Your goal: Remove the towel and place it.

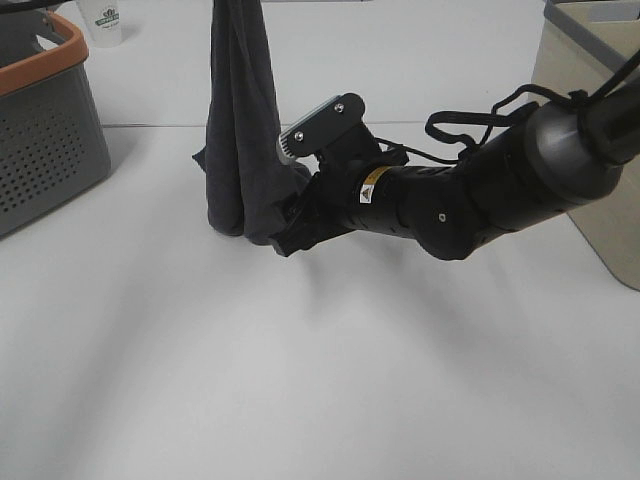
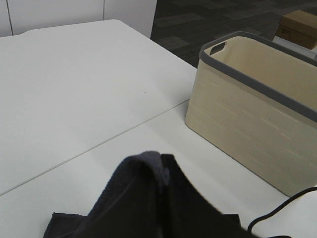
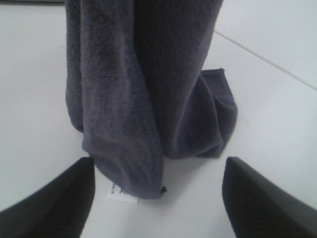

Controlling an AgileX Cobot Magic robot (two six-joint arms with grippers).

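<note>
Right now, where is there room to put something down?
The wide near part of the white table is bare. So is the strip between the grey perforated plastic basket and the dark grey terry towel. It is crowded at the towel's bottom, where the open right gripper sits.

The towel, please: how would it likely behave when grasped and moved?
The towel is probably floppy: it hangs in long folds, its lower end just above the table. Its coarse looped pile should grip well rather than slip.
</note>
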